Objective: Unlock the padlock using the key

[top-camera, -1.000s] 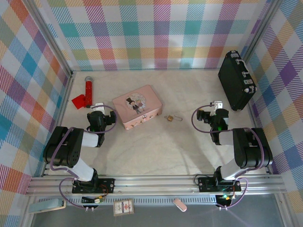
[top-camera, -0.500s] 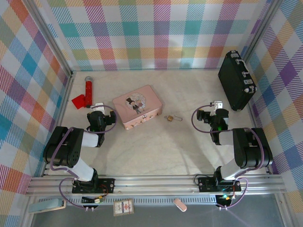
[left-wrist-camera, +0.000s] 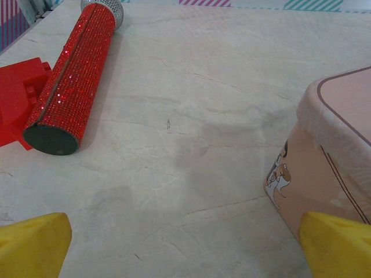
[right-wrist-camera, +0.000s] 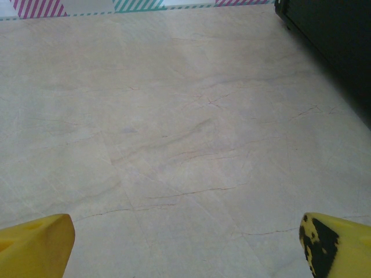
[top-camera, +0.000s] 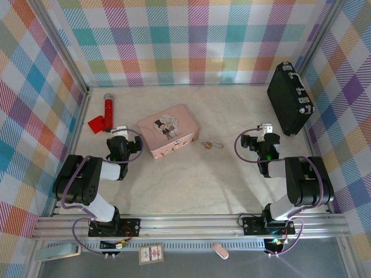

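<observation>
**Padlock** (top-camera: 205, 144). Tiny brass body lying flat on the table (top-camera: 191, 185), at centre frame in the top view, just off the lower right corner of the pink tin (top-camera: 168, 130). We judge it light, hard and slick, so a nudge would likely make it skate or spin. Best held across the flat faces of the body, not by the thin shackle.

**Key** (top-camera: 218, 145). A silvery sliver touching the padlock's left side. The long loop on the right is the shackle. We judge it thin and stiff, and awkward to lift off a flat top. Take it by the head, edgewise.

**Left gripper** (top-camera: 119, 131). Left of the tin, jaws spread fully, nothing between them. In its wrist view the tin wall stands close at the right and the red cylinder (left-wrist-camera: 72, 75) lies upper left.

**Right gripper** (top-camera: 265, 130). Right of centre, jaws wide and empty, with bare table ahead.

**Clearance.** The table is open below and to the right of the padlock. The tin crowds its left side. The black case (top-camera: 288, 98), upper right, is well apart.
</observation>
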Controlling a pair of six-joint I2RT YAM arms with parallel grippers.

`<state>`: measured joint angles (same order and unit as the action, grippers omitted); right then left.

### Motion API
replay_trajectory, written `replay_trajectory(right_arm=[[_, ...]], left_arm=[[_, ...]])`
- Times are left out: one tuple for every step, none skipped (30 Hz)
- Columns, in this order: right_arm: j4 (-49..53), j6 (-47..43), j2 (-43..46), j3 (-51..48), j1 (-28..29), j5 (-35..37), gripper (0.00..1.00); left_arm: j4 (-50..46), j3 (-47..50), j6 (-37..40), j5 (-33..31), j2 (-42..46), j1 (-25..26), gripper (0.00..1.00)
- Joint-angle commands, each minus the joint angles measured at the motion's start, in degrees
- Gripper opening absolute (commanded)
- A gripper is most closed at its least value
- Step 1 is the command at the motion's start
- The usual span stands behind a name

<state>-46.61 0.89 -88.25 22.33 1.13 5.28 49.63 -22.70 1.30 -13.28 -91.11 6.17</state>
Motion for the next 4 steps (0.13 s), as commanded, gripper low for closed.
replay_trajectory(right_arm=[[-0.6, 0.9, 0.3, 1.4, -0.1, -1.1, 0.99], [-0.6, 0.9, 0.4, 1.4, 0.0, -1.1, 0.99], [-0.9, 0.7, 0.4, 1.2, 0.0, -1.1, 0.99], [-1.2, 0.7, 0.5, 1.0, 0.1, -1.1, 0.99]], left_arm=[[0.8, -0.3, -0.3, 0.5, 0.7, -0.4, 1.0], [0.8, -0.3, -0.3, 0.5, 0.7, -0.5, 1.0], [0.8, -0.3, -0.3, 0.5, 0.7, -0.4, 1.0], [0.8, -0.3, -0.3, 0.5, 0.7, -0.5, 1.0]])
